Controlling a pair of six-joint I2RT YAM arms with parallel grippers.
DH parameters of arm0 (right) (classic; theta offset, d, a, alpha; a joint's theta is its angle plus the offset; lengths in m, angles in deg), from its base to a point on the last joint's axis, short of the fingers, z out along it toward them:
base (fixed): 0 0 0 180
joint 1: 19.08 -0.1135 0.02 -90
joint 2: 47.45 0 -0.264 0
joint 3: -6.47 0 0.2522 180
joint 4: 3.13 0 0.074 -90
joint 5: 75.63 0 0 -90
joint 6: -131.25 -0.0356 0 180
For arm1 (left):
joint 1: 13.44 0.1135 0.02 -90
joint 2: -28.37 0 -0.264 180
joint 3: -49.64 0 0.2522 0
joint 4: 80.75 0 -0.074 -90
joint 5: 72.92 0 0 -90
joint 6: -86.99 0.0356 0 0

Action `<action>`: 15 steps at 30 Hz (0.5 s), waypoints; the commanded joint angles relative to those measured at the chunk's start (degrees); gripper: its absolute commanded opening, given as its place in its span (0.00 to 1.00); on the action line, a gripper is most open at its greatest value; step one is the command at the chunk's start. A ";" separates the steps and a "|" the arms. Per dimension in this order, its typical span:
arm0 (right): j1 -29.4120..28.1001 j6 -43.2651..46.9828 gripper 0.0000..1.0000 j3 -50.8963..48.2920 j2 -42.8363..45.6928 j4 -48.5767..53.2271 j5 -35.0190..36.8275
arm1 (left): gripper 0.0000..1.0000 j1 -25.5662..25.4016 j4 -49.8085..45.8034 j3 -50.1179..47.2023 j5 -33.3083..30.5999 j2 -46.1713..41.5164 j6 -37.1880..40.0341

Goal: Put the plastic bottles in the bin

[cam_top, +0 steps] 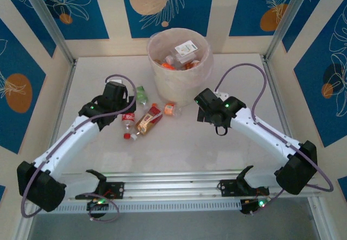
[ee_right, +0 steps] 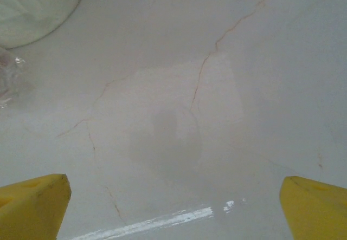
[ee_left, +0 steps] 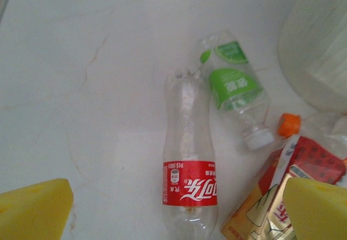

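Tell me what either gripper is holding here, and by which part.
Nothing is held: the left gripper and the right gripper both stand open and empty.

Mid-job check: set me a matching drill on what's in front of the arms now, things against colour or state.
Things: 1 bin; 2 long bottle; 3 white-capped bottle; 4 right gripper.
Matches: a green label; b open above the table; c red label; d partly filled.
Pairs: 1-d, 2-c, 3-a, 4-b.
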 commanded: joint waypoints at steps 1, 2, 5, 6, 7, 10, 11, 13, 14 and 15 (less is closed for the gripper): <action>-0.46 -2.98 0.99 -0.93 -0.44 0.46 0.29 | 0.99 2.11 2.35 -1.91 4.41 2.54 -1.90; -0.56 -3.00 0.99 -1.11 -0.47 0.44 0.35 | 0.99 2.72 3.03 -2.43 5.47 3.53 -2.18; -0.55 -3.20 0.99 -1.31 -0.64 0.54 0.56 | 0.99 4.49 4.99 -3.79 8.38 6.69 -2.65; -0.55 -3.17 0.99 -1.31 -0.63 0.71 0.70 | 0.98 4.91 5.59 -4.11 9.27 7.72 -2.74; -0.55 -3.27 0.99 -1.38 -0.63 0.74 0.82 | 0.98 5.23 6.04 -4.32 9.90 8.66 -2.67; -0.55 -3.34 0.99 -1.31 -0.63 0.89 1.06 | 0.92 6.32 7.61 -4.67 12.01 11.53 -2.74; -0.51 -3.25 0.99 -1.22 -0.63 0.84 1.18 | 0.91 6.63 8.24 -4.71 12.80 12.47 -2.74; -0.55 -3.32 0.99 -1.06 -0.71 0.89 1.17 | 0.90 7.33 9.23 -4.71 14.24 14.12 -2.65; -0.50 -3.21 0.99 -0.96 -0.71 0.90 1.19 | 0.90 7.53 9.69 -4.71 14.75 14.89 -2.65; -0.53 -3.20 0.99 -0.96 -0.80 0.90 1.17 | 0.90 7.78 10.18 -4.71 15.06 15.59 -2.65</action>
